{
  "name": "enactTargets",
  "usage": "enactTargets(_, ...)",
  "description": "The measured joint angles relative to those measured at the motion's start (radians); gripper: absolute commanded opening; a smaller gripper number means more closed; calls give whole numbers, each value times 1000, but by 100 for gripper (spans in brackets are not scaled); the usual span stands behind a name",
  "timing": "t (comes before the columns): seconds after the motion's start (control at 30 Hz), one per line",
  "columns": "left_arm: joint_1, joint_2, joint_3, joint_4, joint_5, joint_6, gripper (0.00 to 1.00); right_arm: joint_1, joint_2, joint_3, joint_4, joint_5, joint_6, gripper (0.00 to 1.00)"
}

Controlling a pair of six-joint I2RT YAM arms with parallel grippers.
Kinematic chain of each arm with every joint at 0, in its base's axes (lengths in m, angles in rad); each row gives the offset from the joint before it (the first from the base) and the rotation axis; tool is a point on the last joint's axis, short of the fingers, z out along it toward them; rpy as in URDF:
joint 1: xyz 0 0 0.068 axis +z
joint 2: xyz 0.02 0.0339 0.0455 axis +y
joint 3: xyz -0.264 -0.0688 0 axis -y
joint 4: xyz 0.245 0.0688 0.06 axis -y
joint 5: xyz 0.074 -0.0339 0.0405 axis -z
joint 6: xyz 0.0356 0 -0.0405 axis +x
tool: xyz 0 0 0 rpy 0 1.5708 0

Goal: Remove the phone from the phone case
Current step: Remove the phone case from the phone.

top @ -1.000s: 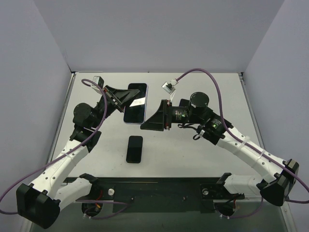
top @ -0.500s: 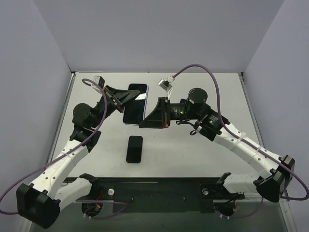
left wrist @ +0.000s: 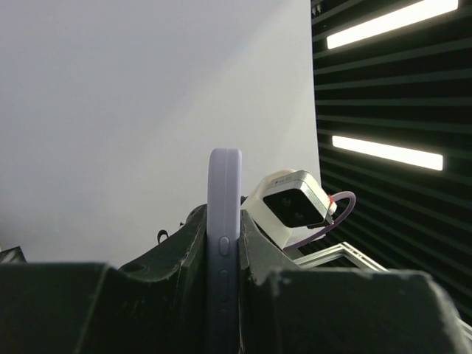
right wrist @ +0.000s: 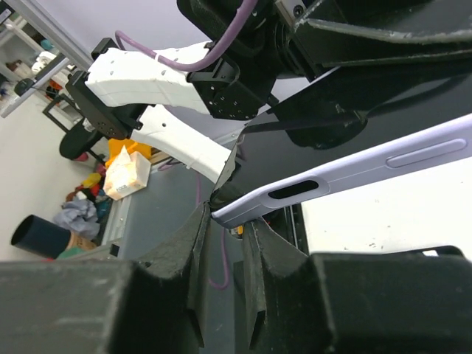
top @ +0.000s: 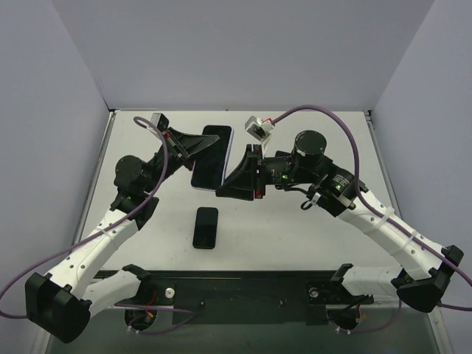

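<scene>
A phone with a dark screen sits in a lavender case (top: 212, 157), held off the table and tilted. My left gripper (top: 193, 144) is shut on the case's far left side. In the left wrist view the case (left wrist: 223, 243) stands edge-on, side buttons showing, clamped in the left gripper (left wrist: 223, 221). My right gripper (top: 223, 188) meets the case's near right corner. In the right wrist view that corner (right wrist: 295, 190) sits pinched in the right gripper (right wrist: 225, 214), whose jaws stand a narrow gap apart.
A small black phone-like slab (top: 206, 227) lies flat on the white table (top: 310, 243), in front of the held phone. The right wrist camera (left wrist: 293, 204) shows close behind the case in the left wrist view. Grey walls enclose the table on three sides.
The cased phone has shifted slightly right and tilted more on edge. The left gripper rose with it. The right gripper has closed in on the near corner.
</scene>
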Motion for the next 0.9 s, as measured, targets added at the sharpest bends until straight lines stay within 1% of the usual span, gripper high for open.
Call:
enactTargets(0.17,-35,15,22,24,-34,-16,0,8,-8,56,-83,30,-82,0)
enactTargets(0.4,-39,49,72,22,-17,14,0,8,-3,87,-145,69,-144,0)
enactTargets(0.6,-43,51,84,21,-37,38,0,8,5,123,-203,110,-132,0)
enactTargets(0.8,-43,66,85,19,-91,66,0,15,4,138,-266,241,-99,0)
enactTargets(0.9,-43,78,90,-13,-108,85,0,15,-3,121,-277,298,-102,0)
